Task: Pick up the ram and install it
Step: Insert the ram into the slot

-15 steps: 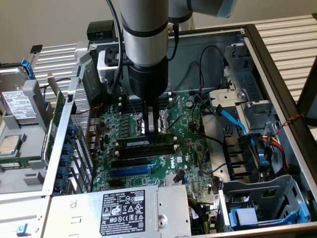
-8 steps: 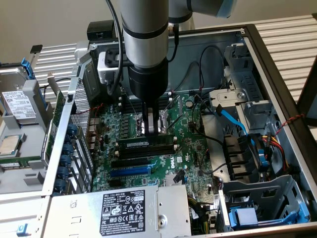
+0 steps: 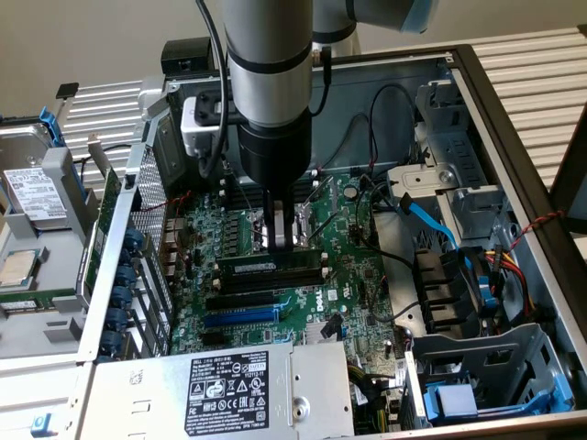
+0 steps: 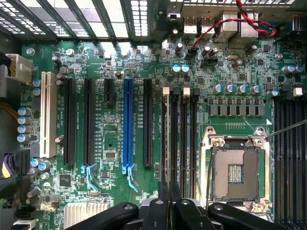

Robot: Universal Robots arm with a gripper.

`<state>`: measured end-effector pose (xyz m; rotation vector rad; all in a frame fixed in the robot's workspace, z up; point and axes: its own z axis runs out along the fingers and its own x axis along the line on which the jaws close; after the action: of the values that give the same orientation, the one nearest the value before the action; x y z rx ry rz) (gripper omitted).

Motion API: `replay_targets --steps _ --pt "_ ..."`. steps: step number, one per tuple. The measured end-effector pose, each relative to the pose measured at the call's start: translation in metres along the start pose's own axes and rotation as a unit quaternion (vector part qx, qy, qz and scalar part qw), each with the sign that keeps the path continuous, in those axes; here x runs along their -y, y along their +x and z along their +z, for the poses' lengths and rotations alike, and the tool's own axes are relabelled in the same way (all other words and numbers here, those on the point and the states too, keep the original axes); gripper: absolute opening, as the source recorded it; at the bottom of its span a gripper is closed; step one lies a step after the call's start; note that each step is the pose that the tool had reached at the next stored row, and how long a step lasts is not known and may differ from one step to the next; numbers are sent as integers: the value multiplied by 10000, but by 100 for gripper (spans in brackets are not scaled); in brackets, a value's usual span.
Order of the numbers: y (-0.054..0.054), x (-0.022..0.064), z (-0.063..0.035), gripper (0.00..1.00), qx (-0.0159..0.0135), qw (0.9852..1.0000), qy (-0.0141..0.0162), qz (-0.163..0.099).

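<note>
The ram (image 3: 266, 266), a long thin stick with dark chips and a small white label, stands on edge along the black memory slots (image 3: 275, 280) of the motherboard. My gripper (image 3: 284, 246) comes straight down onto the middle of its top edge, and the fingers are shut on the ram. In the wrist view the gripper (image 4: 168, 191) has its fingertips pressed together. It hangs over the memory slot (image 4: 166, 134) nearest the expansion slots, and the neighbouring memory slots (image 4: 184, 134) are bare.
The open computer case (image 3: 514, 137) walls the board in. A blue expansion slot (image 4: 127, 124) lies beside the memory slots, and the bare CPU socket (image 4: 235, 170) lies on their other side. A power supply (image 3: 229, 385) is in front. Cables (image 3: 431, 220) and a drive cage (image 3: 495, 376) stand at the exterior view's right.
</note>
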<state>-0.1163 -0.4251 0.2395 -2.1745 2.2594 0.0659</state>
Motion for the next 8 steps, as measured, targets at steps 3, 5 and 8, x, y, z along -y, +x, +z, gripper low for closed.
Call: replay_targets --steps 3,5,8 --pt "0 4 3 12 0 10000 0 0" --pt "0 4 8 12 1 10000 0 0" --pt "0 5 11 12 0 10000 0 0"
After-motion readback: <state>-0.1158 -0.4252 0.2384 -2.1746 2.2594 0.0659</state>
